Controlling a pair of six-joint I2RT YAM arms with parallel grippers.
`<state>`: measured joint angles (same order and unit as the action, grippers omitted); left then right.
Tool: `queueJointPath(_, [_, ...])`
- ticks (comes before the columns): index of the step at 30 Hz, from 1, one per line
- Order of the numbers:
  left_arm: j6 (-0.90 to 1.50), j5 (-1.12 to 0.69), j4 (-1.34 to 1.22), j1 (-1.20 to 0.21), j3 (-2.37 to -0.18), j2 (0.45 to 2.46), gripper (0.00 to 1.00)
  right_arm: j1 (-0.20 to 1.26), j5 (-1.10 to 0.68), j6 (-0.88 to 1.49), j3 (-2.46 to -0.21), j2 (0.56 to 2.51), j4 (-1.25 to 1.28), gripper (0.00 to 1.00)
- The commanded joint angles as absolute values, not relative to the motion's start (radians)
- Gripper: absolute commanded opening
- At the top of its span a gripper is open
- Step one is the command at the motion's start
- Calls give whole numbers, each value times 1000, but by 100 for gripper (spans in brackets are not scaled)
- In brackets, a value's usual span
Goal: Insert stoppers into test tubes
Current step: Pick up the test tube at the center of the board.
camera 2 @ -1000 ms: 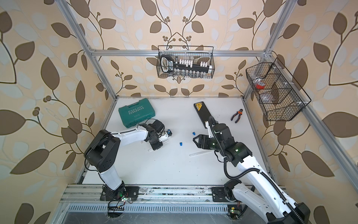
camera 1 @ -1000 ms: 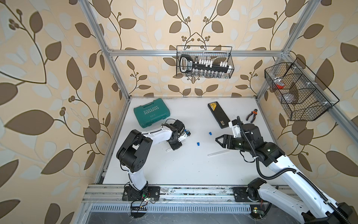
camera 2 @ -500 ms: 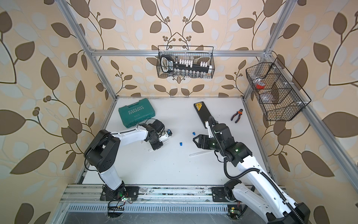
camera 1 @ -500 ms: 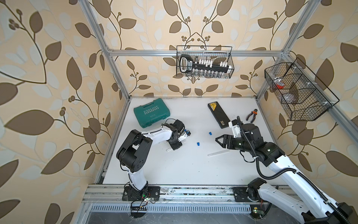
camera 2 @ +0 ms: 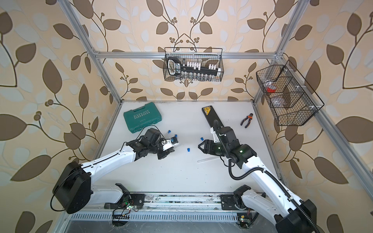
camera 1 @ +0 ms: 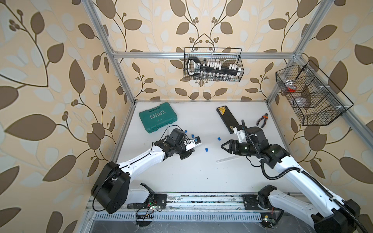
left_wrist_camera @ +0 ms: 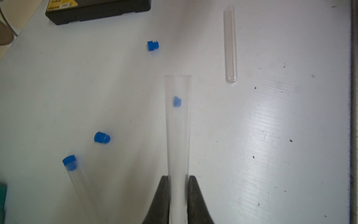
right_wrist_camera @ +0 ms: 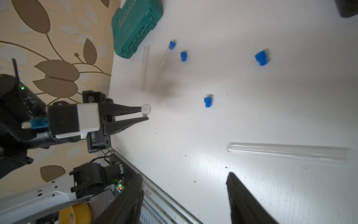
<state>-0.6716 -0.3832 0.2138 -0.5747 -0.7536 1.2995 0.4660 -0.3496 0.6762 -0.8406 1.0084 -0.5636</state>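
The left arm has visibly shifted since before. The left gripper point(left_wrist_camera: 178, 177) clamps a test tube point(left_wrist_camera: 177, 126), mouth outward for plugging. The right gripper point(right_wrist_camera: 184, 174) gapes empty, and a stopper point(right_wrist_camera: 207, 101) lies loose near that tube's mouth.

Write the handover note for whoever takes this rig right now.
Left gripper: fingers shut on an unstoppered test tube, held off the table.
Right gripper: open, empty, above the table near a bare lying tube.
Done: one stoppered tube lying by the green case, another bare tube beside it.
To do: three loose stoppers on the table; three tubes to plug.
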Motion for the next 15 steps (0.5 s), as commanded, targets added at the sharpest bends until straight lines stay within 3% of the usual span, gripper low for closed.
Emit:
queueJointPath(1, [-735,-477,146,-589,-725,1268,5,490,-424,716,-880,1051,-530,63])
queueJointPath(15, [-833,-538,149,-617,-686,1242,6,619,-464,740,-965,1245,-476,59])
